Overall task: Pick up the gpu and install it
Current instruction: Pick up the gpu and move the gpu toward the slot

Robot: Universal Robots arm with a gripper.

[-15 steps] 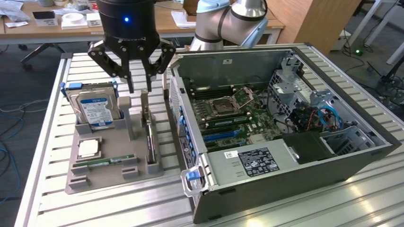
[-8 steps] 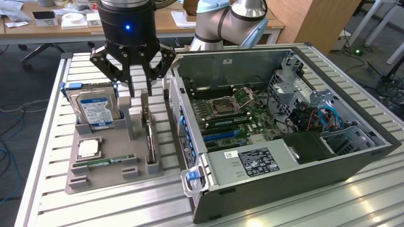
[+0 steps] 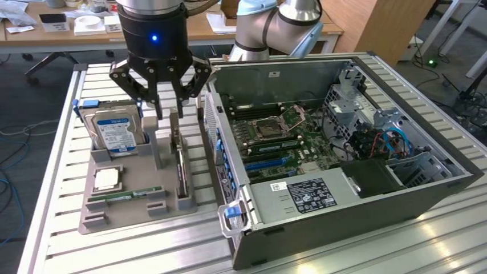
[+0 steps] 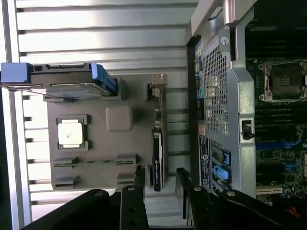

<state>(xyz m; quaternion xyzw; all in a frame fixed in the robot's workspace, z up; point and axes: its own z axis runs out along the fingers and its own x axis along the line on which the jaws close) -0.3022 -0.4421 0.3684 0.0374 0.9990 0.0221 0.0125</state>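
Robotics lab set up inside an office space. The work surface is slatted aluminium profile, bench style. On it sits an open computer tower, side panel off and motherboard exposed, beside a grey moulded fixture tray with slots for parts. A jointed industrial robot arm rises behind the tower. Further back are wooden desks with papers and small boxes, a castor chair base, and loose cables on grey floor.

Cluttered wooden desk, wooden cabinet, grey floor with cables.
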